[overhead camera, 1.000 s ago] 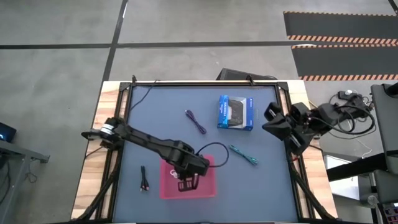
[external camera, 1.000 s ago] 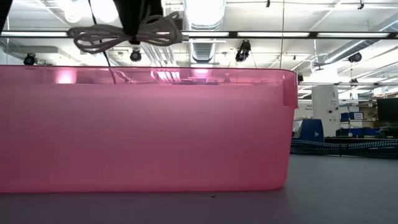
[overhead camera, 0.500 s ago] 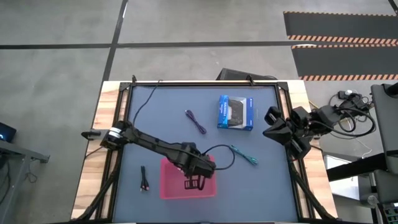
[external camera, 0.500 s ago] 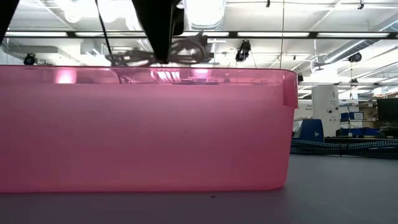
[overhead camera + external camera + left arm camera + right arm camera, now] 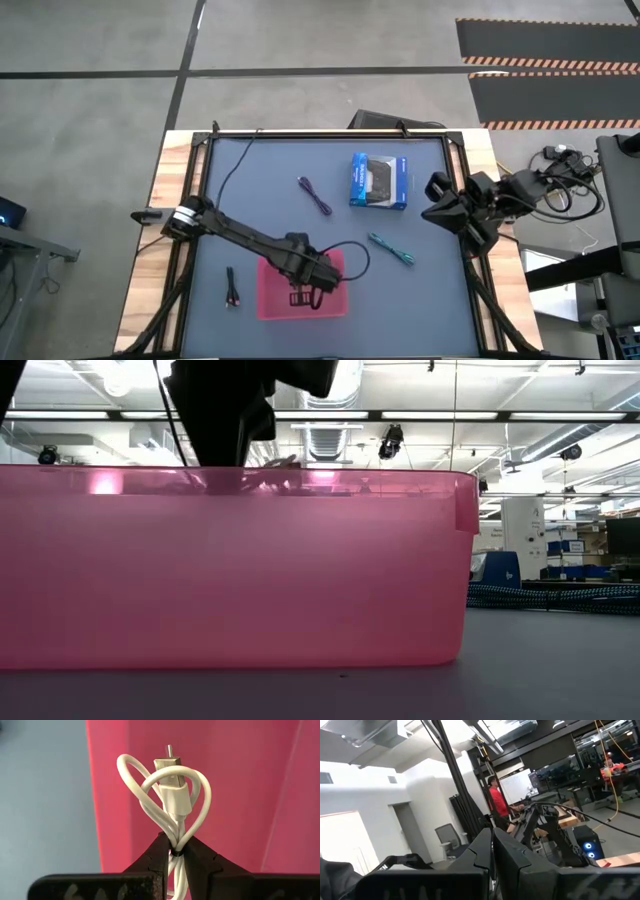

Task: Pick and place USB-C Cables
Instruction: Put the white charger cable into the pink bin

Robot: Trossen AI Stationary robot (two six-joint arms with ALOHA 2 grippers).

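One coiled white cable (image 5: 172, 800)

Left arm stretched diagonally across the table, wrist pitched down, left gripper (image 5: 173, 854) pinched tight, fingertips nearly meeting. Right arm folded back at the table's right edge, right gripper (image 5: 492, 851) raised, fingers pressed together, pointing into the room.

Industrial lab: exposed ceiling ducts (image 5: 318, 400), hazard-striped floor (image 5: 548, 62).

Grey concrete floor (image 5: 100, 60), ceiling lights (image 5: 420, 415)
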